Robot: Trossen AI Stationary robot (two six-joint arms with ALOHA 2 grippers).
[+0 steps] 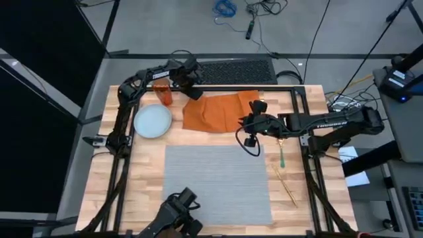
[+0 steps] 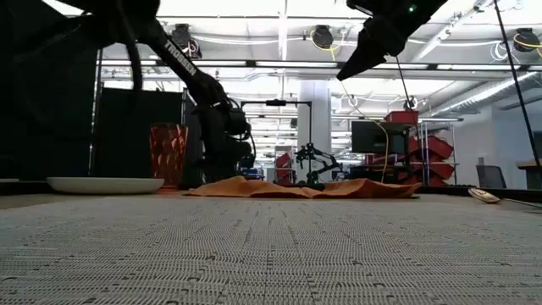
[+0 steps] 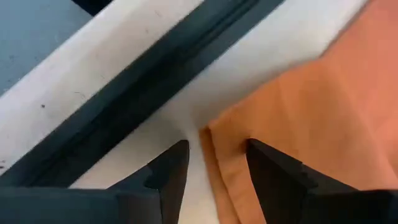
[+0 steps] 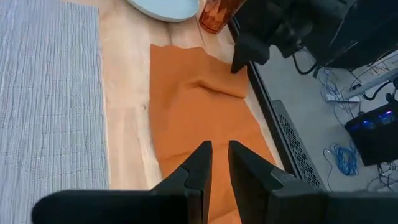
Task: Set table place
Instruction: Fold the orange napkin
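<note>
An orange napkin [image 1: 218, 111] lies flat on the table [image 1: 142, 172], beyond the grey placemat [image 1: 218, 182]. My left gripper [image 3: 214, 165] is open at the napkin's far left corner [image 3: 214, 140], one finger on each side of it. My right gripper [image 4: 220, 163] hovers high over the napkin's right end [image 4: 205, 124], its fingers open by a narrow gap. To the napkin's left the pale-blue plate [image 1: 153, 121] and the orange tumbler [image 1: 163, 94] stand on the wood. My left gripper's fingers [image 3: 273, 171] stand on either side of the napkin's corner, pointing down; I cannot tell whether they touch the cloth. My right gripper's fingers [image 4: 249, 168] point along the napkin; they do not touch it.
Cutlery lies right of the placemat: a green-handled piece [image 1: 281, 155] and a gold piece [image 1: 287, 186]. The black table frame [image 1: 291, 86] runs along the far edge, close to my left gripper. A dark camera mount [image 1: 180, 210] sits at the near edge.
</note>
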